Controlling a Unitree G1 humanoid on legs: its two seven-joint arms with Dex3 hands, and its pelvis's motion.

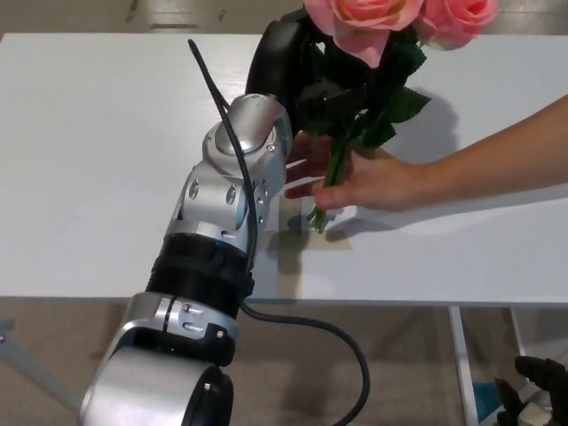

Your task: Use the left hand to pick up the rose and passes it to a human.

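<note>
Matt white table (89, 160), glossy black left hand (288, 67), soft-petalled pink rose (364, 27).

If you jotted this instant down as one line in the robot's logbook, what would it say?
stage: handover | left hand: shut on roses | person's hand: at the stems, under the bouquet | table: white | right hand: mostly out of view
</note>
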